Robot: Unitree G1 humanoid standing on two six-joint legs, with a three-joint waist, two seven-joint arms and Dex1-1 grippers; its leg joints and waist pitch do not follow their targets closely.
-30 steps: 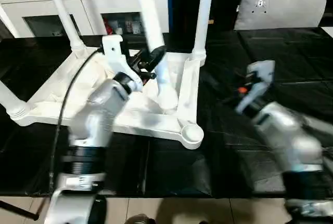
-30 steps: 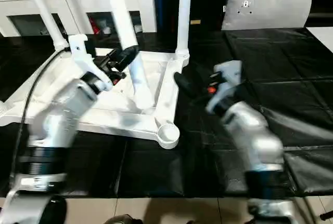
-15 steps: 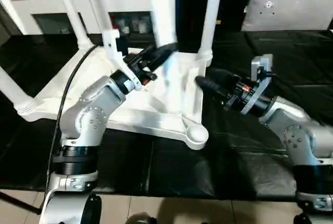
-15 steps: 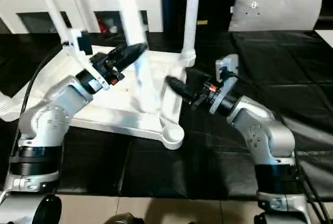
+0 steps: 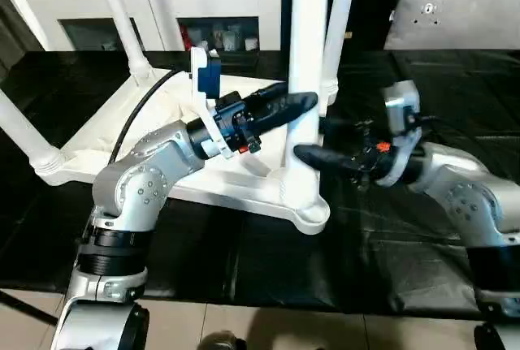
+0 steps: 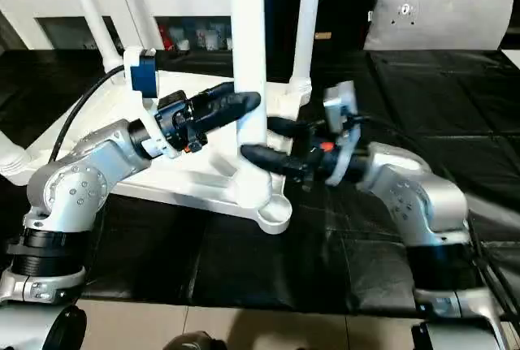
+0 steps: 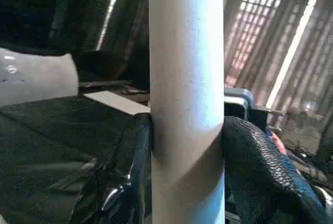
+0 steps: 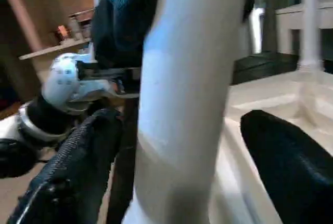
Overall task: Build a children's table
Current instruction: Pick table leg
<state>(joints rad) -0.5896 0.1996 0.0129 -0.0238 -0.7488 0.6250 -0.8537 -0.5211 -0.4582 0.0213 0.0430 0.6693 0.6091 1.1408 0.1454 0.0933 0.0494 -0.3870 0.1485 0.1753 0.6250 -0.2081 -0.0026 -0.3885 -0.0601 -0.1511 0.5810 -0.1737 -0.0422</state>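
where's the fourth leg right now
In the head views the fourth leg stands upright over the upturned tabletop's near right corner socket, clamped by the left gripper, with the open right gripper straddling it lower down.

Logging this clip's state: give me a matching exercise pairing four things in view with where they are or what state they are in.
Things:
1. left gripper
2. right gripper
3. grey cushion
4. tabletop

States:
A. upside down on the black surface
B. closed around the near leg
C. fingers either side of that leg, gaps showing
D. at the far right, behind the work

Pairs: 1-B, 2-C, 3-D, 4-A
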